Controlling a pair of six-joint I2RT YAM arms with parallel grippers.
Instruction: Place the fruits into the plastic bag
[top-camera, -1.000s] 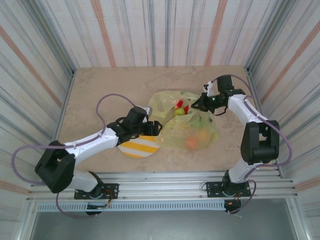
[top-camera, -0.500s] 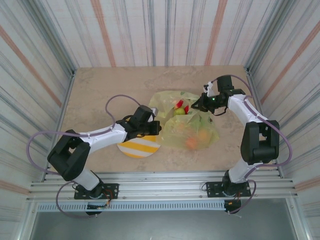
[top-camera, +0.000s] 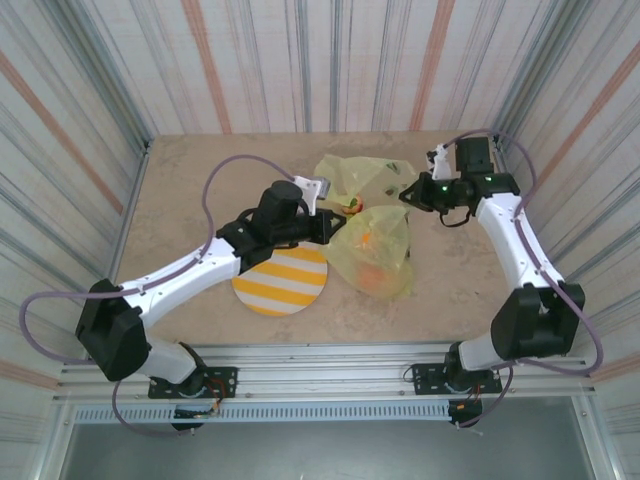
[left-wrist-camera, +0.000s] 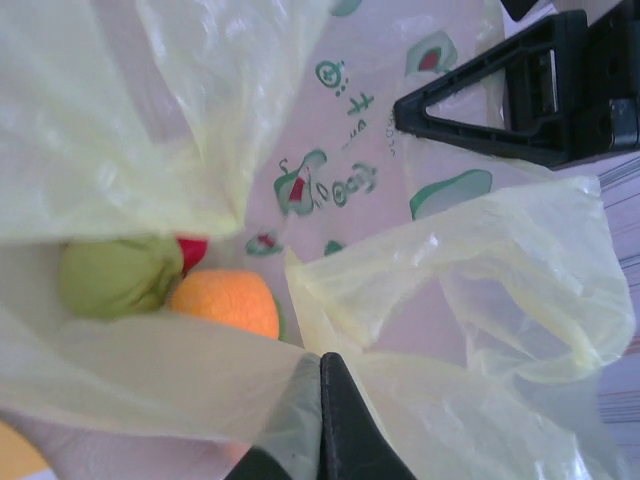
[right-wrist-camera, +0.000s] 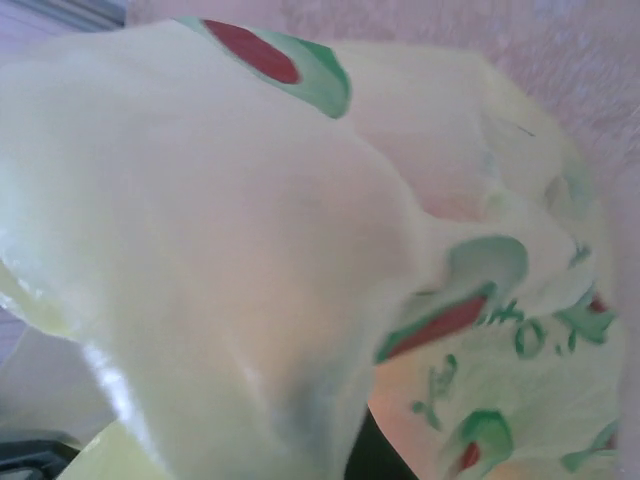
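Bagging looks finished: small round fruits (left-wrist-camera: 222, 300) lie inside the crinkly yellow plastic bag (top-camera: 378, 255). Your left tool (left-wrist-camera: 320, 368) is clamped on its nine-o'clock rim; whether the right tool (top-camera: 407, 192) grips, I cannot tell. Release next.

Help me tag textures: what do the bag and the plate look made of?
The bag: thin yellow plastic film, glossy and see-through; it crinkles, and fruit shows through. The plate: smooth, hard-looking, yellow and white stripes, probably plastic, though that stays open.
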